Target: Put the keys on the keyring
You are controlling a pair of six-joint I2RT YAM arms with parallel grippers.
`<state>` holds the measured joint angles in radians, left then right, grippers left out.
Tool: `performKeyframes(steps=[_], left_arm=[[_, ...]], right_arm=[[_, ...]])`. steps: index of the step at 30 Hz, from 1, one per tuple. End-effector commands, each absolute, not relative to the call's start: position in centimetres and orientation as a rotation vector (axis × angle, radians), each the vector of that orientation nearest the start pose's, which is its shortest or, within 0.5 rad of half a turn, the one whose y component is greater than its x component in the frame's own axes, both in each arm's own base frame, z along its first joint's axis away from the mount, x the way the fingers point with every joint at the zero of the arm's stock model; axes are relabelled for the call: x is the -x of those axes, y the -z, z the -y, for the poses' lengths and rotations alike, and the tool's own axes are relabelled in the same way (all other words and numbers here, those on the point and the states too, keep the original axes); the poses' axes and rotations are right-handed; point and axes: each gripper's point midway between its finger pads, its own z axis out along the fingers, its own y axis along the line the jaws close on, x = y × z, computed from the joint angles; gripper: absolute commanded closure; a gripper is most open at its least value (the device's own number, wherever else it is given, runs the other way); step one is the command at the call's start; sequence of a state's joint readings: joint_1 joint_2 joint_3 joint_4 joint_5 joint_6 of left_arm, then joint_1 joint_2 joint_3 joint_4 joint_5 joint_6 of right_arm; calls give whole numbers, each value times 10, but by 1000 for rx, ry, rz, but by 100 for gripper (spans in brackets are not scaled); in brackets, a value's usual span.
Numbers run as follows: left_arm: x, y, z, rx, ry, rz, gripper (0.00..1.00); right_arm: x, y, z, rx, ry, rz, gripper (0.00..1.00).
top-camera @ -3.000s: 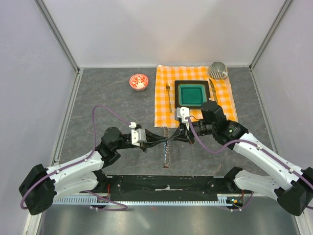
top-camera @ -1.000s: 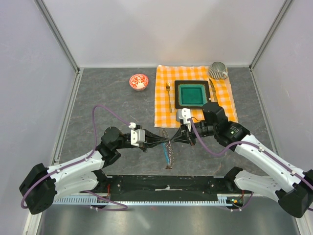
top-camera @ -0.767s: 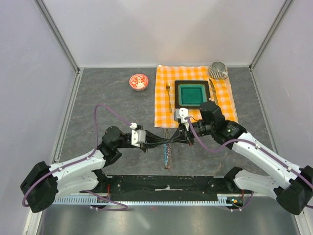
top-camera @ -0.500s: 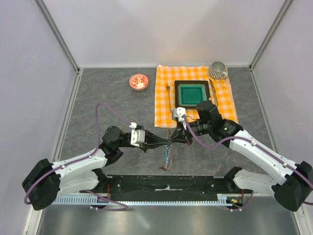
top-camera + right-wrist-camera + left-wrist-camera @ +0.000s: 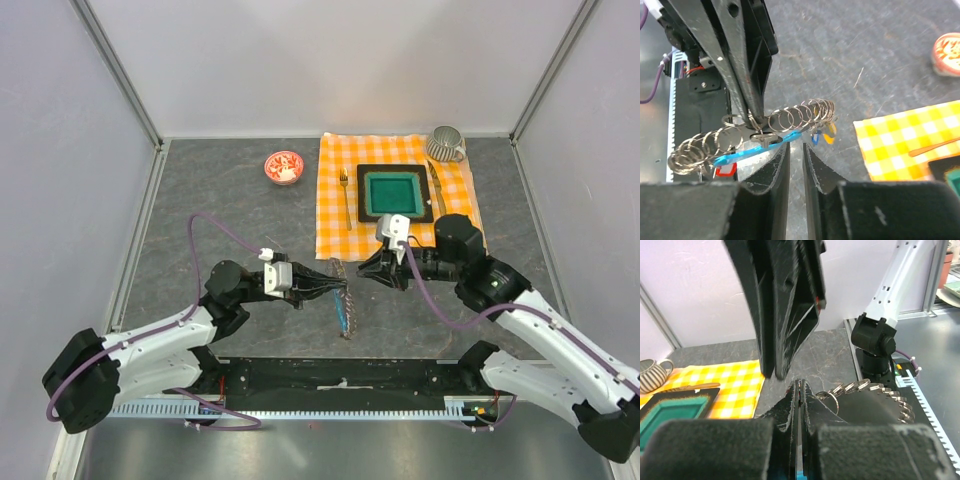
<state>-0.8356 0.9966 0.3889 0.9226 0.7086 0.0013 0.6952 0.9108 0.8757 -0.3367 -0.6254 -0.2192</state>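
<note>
The keyring point(image 5: 343, 305) is a chain of thin grey metal loops with a curved cyan piece point(image 5: 755, 150). It hangs from my left gripper point(image 5: 338, 284), whose jaws are shut on it in the left wrist view point(image 5: 800, 385). The loops point(image 5: 875, 390) trail to the right there. Keys with blue and yellow tags point(image 5: 822, 136) and a red tag point(image 5: 725, 171) hang on the loops. My right gripper point(image 5: 366, 272) sits just right of the keyring, clear of it. Its jaws point(image 5: 796, 147) stand slightly apart with nothing between them.
An orange checked cloth point(image 5: 340, 235) lies behind, bearing a green square plate point(image 5: 391, 192), a fork point(image 5: 345, 195) and a knife point(image 5: 434, 183). A striped cup point(image 5: 446, 144) stands at the back right, and a red-and-white bowl point(image 5: 284, 167) at the back left. The black base rail point(image 5: 340, 375) runs along the near edge.
My right gripper has let go of the keyring and drawn back to the right. The keyring now hangs from my left gripper alone and has swung slightly.
</note>
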Motion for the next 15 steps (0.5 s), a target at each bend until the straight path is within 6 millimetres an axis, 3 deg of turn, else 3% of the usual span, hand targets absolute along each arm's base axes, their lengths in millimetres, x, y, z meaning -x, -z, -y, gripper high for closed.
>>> performKeyframes(steps=[1, 6, 15], left_arm=[[-140, -294, 308, -1020, 1060, -815, 98], [-139, -295, 308, -1008, 1070, -811, 98], [-140, -302, 303, -971, 1050, -787, 98]], right_arm=[[-172, -281, -258, 1169, -859, -1423, 75], [-160, -290, -265, 1187, -936, -1327, 66], [-151, -281, -277, 1245, -1039, -1294, 60]])
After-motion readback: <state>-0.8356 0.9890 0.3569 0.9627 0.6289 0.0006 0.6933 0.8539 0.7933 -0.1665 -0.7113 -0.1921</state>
